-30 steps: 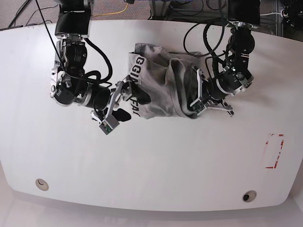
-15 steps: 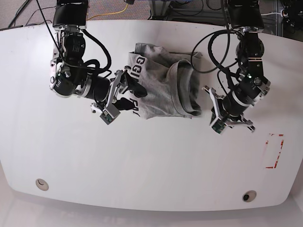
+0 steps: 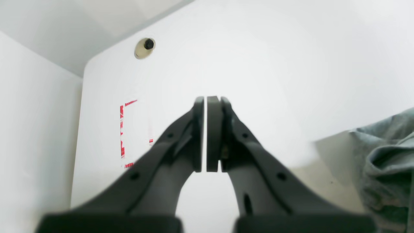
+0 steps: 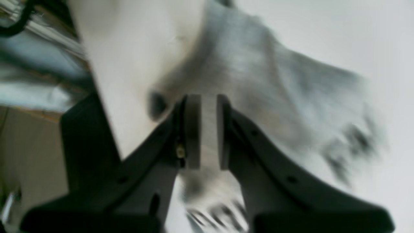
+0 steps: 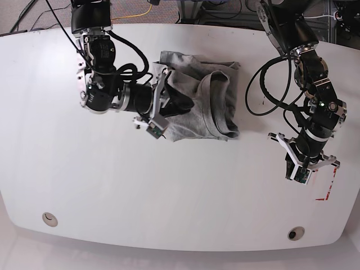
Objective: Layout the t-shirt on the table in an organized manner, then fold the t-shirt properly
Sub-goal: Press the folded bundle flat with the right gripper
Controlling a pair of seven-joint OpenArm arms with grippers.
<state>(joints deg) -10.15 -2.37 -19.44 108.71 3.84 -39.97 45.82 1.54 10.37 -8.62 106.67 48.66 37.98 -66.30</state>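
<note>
Shirt is bunched at the counter's far middle — not laid out, no folds done. Right jaws narrow, over its middle; can't tell if they're gripping cloth. Left jaws closed, empty — parked near right.

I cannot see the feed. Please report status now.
Left gripper shut, empty, away from shirt. Right gripper narrow over bunched t-shirt, grip unclear. Nothing in the way.
</note>
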